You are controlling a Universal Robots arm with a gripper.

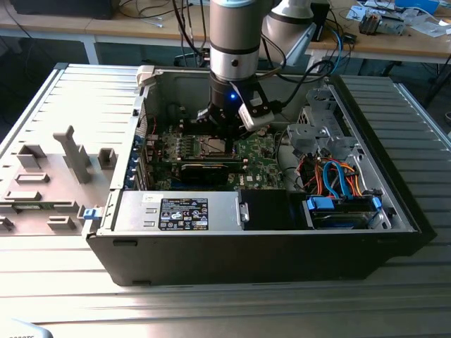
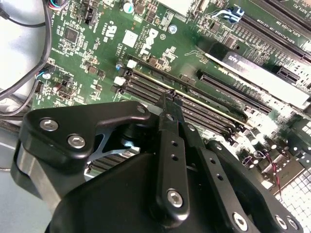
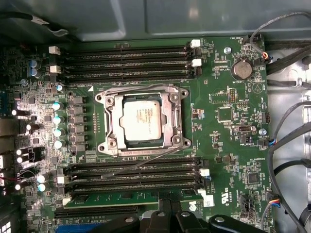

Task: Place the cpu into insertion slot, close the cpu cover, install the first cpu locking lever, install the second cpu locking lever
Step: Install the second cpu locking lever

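Observation:
In the first wrist view the cpu (image 3: pixel 142 121), a silver-grey square chip, lies flat in the insertion slot (image 3: pixel 144 146). The cpu cover (image 3: pixel 112 124), a silver frame, is down around it. One thin wire locking lever (image 3: pixel 141 88) runs close along one edge of the cover. The other lever (image 3: pixel 146 160) slants away from the opposite edge, out over the memory slots. My gripper (image 3: pixel 172 218) is shut with nothing between its fingers. It hangs just above the board beside the socket (image 1: pixel 215 146). In the second wrist view its joined tips (image 2: pixel 169 94) point at the long memory slots (image 2: pixel 194 114).
The green board (image 1: pixel 257 158) sits deep inside the open computer case (image 1: pixel 394 204). Rows of memory slots (image 3: pixel 126 60) flank the socket. A long black card (image 1: pixel 204 169), a power supply (image 1: pixel 183 211), a drive bay with orange and blue cables (image 1: pixel 338 179) and loose cables (image 3: pixel 286 145) crowd the surroundings.

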